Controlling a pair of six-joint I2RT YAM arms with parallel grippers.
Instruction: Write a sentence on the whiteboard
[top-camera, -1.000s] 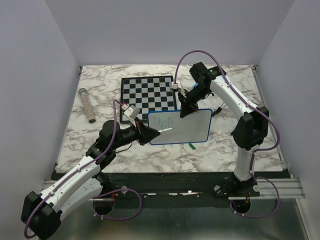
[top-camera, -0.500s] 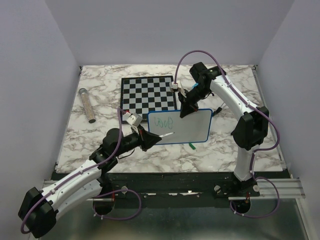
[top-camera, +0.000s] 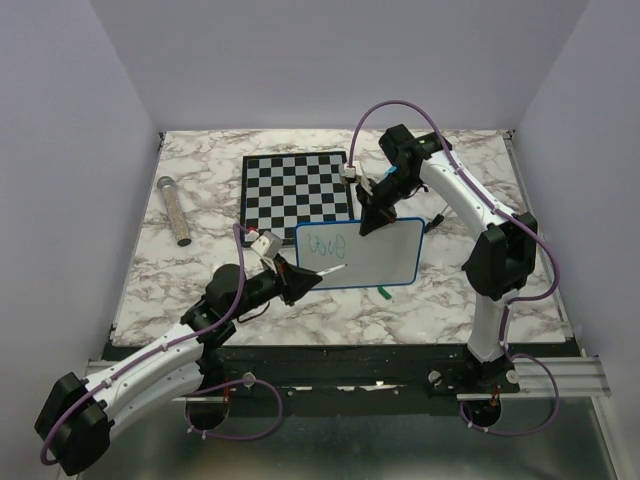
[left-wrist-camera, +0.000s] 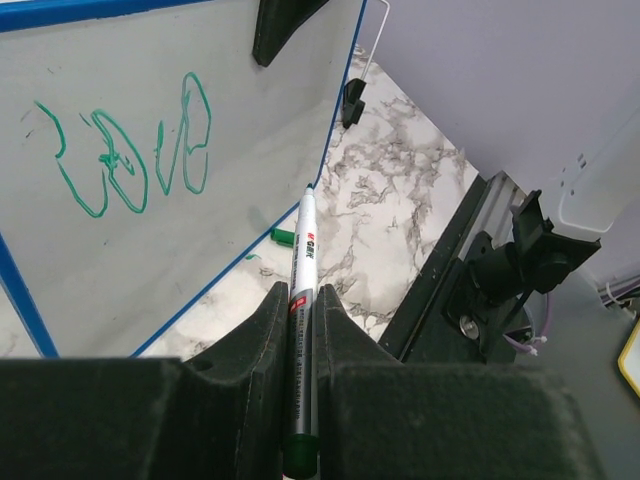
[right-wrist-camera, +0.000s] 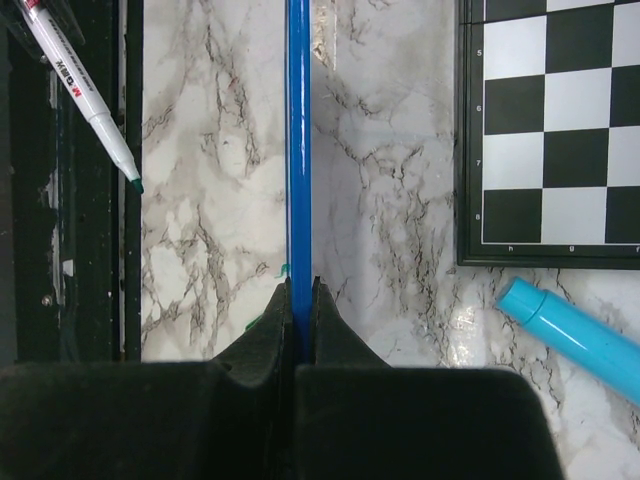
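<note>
Top external: left end effector (top-camera: 312, 278) tight around marker (top-camera: 333, 267), right end effector (top-camera: 372, 226) tight on whiteboard (top-camera: 385, 255) edge, checkered board (top-camera: 295, 188) behind.

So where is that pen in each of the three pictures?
Top view: the pen is left of centre, held by the left gripper, pointing at the whiteboard.
Left wrist: bottom centre, pointing up.
Right wrist: top left corner.
Shared landmark: the whiteboard's blue rim, in all three.
</note>
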